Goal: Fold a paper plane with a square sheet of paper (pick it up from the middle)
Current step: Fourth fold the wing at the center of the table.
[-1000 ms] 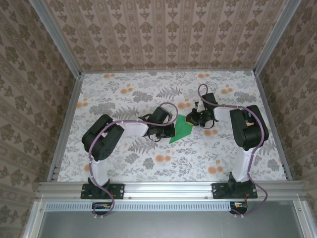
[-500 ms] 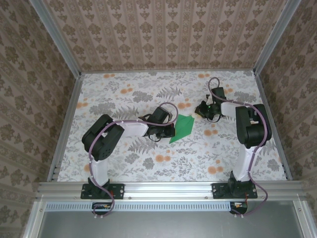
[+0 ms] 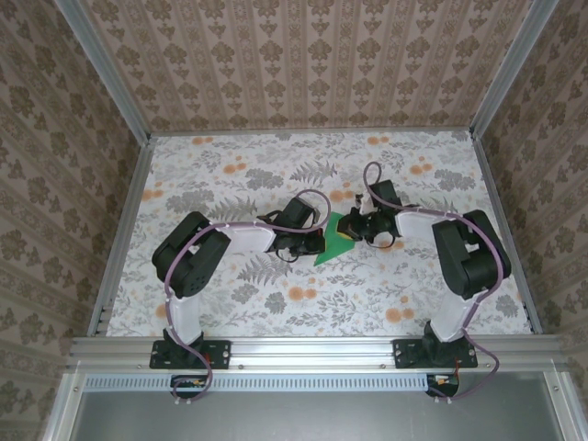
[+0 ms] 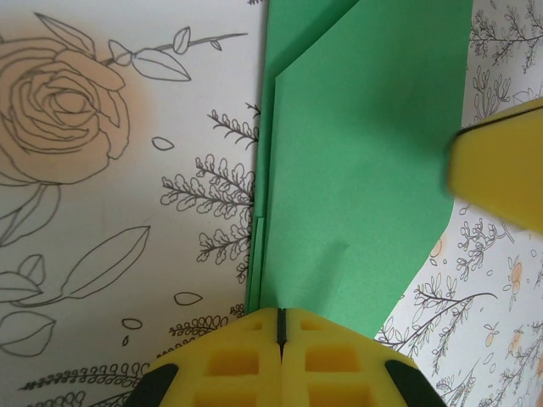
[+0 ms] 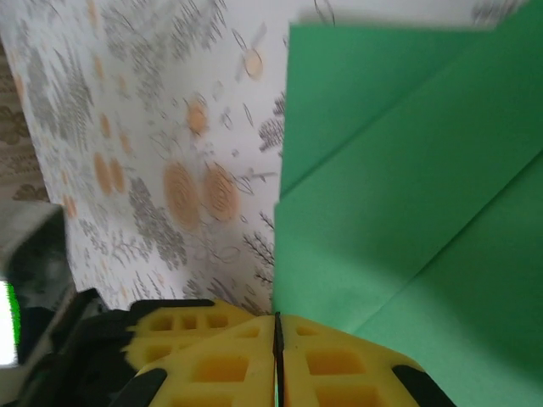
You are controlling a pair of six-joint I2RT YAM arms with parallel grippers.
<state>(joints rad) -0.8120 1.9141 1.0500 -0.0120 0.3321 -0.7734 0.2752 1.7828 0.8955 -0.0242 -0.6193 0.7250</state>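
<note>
**Both clenched grippers work the half-folded green sheet at the middle of the desk**

The sheet of paper (image 3: 329, 248) lies flat near the centre of the desk (image 3: 230, 175), already carrying diagonal folds. The left gripper (image 4: 280, 318) is clenched with its tips at the sheet's left edge, probably to pin the layers so they do not slide; whether it pinches the paper or only presses on it I cannot tell. The right gripper (image 5: 277, 326), also clenched, comes in low over the opposite edge, seemingly to press a crease. Half a second earlier the right gripper was drawn back a little, just beside the sheet; now it is back at the paper, while the left gripper and sheet have not moved.
</note>
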